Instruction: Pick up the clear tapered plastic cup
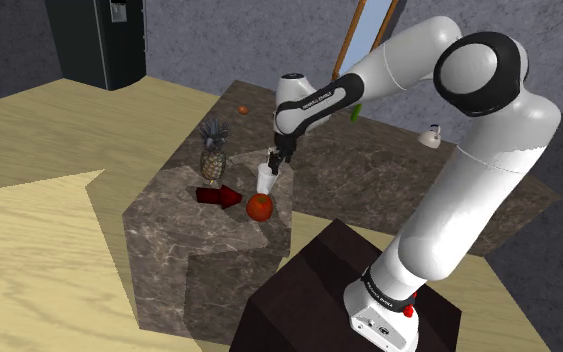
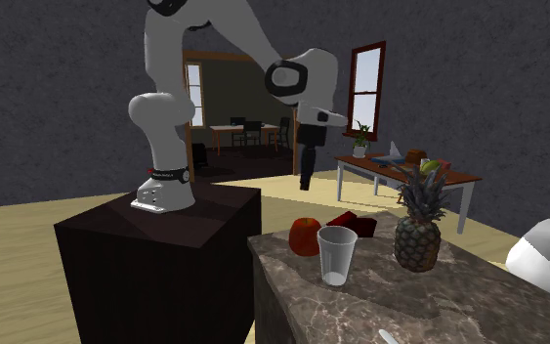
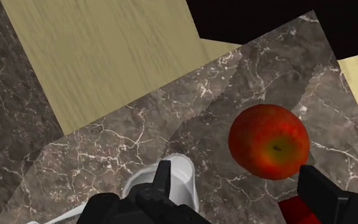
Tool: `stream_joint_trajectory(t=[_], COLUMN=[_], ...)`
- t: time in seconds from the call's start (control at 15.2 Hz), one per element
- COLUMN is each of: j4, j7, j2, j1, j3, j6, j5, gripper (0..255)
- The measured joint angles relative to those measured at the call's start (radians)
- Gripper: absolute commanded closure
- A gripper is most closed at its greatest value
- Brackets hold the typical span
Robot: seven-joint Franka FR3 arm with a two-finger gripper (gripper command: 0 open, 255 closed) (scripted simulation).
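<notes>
From the shoulder view, the gripper [image 1: 273,160] hangs right above the cup [image 1: 266,179], which stands upright on the dark marble counter [image 1: 199,250]. A red apple [image 1: 259,207] sits just beside the cup, a dark red object [image 1: 219,196] lies nearby, and a pineapple [image 1: 213,155] stands further back.

Over to the second exterior view: the cup [image 2: 338,256] looks clear and tapered, wider at the rim, and is near the counter's edge. The apple [image 2: 305,236] is close behind it. The gripper [image 2: 305,180] hovers well above, touching nothing.

Now the wrist view, and here's the catch. The gripper [image 3: 236,168] has its fingers spread apart and empty. One finger [image 3: 163,181] sits directly over the cup [image 3: 185,175], while the apple [image 3: 269,141] lies nearer the gap between them.

So this looks like the approach step, and the line-up seems off. A good move would shift the hand sideways until the cup's rim is centred between the fingers. It could then descend straight and close gently below the rim, since the taper may let the cup slip. The apple is the likely hazard: a finger could nudge it on the way down.
</notes>
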State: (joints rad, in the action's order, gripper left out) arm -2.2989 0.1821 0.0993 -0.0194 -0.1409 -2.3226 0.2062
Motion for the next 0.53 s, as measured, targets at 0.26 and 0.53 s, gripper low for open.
stream_joint_trajectory(t=[0.26, 0.53], j4=[0.092, 0.22], j7=[0.002, 0.009], j2=[0.143, 0.304], j1=[-0.006, -0.017], j3=[-0.002, 0.0], j6=[-0.068, -0.12], j5=[0.0, -0.006], gripper=[0, 0])
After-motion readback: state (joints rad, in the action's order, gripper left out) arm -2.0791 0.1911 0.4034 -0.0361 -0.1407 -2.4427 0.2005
